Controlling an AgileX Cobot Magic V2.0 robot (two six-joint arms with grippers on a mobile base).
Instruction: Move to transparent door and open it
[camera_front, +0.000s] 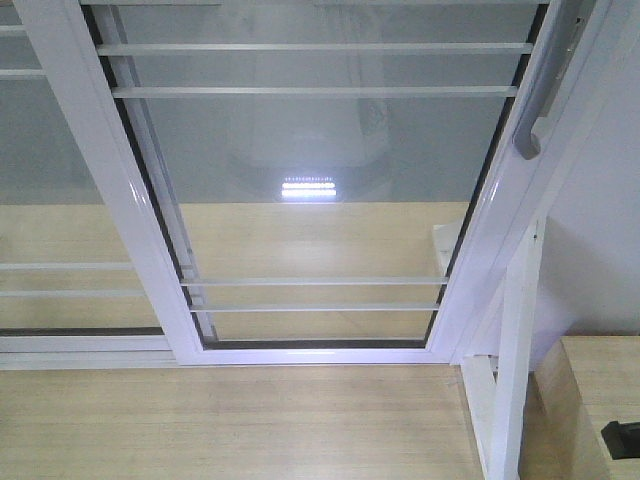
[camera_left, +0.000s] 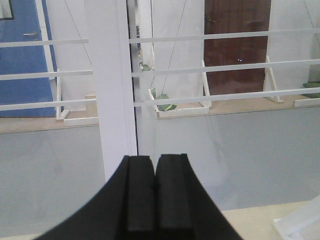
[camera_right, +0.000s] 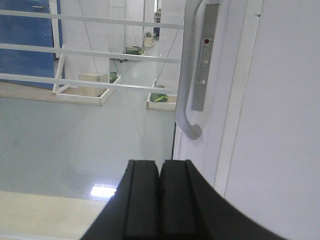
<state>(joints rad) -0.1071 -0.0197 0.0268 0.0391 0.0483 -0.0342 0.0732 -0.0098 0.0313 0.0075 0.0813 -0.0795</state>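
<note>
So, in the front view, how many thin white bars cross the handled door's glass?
5 on the transparent door. Three bars lie close together near the top, two more low down, above the bottom frame. Others may be hidden above the picture's edge.

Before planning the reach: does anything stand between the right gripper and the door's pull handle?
Nothing visible does. In the right wrist view the pull handle sits above the shut right gripper, slightly to its right, with open space between.
</note>
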